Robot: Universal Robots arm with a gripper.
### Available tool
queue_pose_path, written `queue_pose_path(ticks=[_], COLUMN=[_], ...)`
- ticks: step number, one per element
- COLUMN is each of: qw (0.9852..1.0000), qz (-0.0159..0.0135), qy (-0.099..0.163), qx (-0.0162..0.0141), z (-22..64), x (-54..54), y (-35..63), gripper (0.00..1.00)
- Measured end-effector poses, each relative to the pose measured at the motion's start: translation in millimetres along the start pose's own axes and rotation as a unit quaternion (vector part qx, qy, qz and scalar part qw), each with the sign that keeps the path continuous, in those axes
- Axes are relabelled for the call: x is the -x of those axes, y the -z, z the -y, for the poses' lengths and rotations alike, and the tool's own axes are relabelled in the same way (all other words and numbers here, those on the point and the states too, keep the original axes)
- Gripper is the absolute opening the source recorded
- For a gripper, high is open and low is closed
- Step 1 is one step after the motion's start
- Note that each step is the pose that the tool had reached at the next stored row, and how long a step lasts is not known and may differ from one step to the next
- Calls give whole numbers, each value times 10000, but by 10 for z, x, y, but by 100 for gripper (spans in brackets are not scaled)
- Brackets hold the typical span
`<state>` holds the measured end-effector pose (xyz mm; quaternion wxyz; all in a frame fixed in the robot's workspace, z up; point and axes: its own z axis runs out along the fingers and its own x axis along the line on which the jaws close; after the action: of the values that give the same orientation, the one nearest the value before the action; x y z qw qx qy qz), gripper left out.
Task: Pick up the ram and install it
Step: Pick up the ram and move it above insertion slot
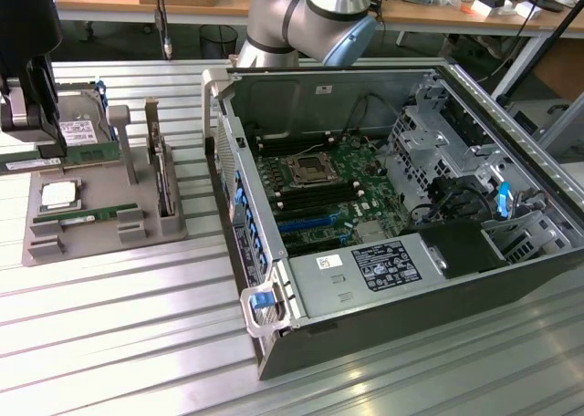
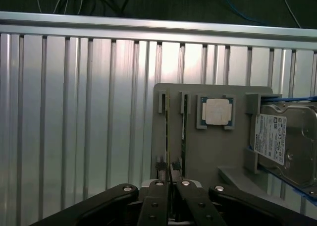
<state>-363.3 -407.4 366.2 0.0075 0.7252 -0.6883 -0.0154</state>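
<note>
Now, fingers (image 2: 159,186): 2 dark pads drawn nearly together, clamped on the thin edge of the ram.
gripper (image 2: 170,174): black, its link arms spread out to both sides behind the fingers; in the exterior view it hangs over the grey tray.
ram (image 2: 167,132): green stick, edge-on between the fingers and running straight out ahead of them; in the exterior view it lies level under the gripper's tip, above the tray.
spare stick (image 2: 184,117): another green stick just beside the held one and parallel to it, standing on edge in a tray slot.
tray (image 2: 198,151): grey holder below and ahead of the fingers, resting on the table.
processor (image 2: 216,111): square silver chip in a grey frame, just past the spare stick.
hard drive (image 2: 285,141): silver with a white label, farther out on the same side, beyond the processor.
card (image 1: 162,174): dark, with a metal bracket, upright at the tray's end toward the exterior view's right.
table (image 2: 74,112): ribbed bare metal, under everything.
computer case (image 1: 383,338): open, well apart from the fingers, at the exterior view's right.
motherboard (image 1: 319,183): green, inside the case, with 1 square socket and rows of dark slots.
robot arm (image 1: 310,15): grey and blue joint beyond the case.
</note>
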Motion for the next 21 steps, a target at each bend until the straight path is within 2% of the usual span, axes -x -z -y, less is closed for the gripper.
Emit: queue_pose_path(ticks=[7,11,21], qw=[10000,10000,10000], qz=[0,0,0], qy=[0,0,0], qx=[0,0,0], z=[-3,-6,-10], x=[1,2,4], y=[95,181,305], gripper=[12,12,12])
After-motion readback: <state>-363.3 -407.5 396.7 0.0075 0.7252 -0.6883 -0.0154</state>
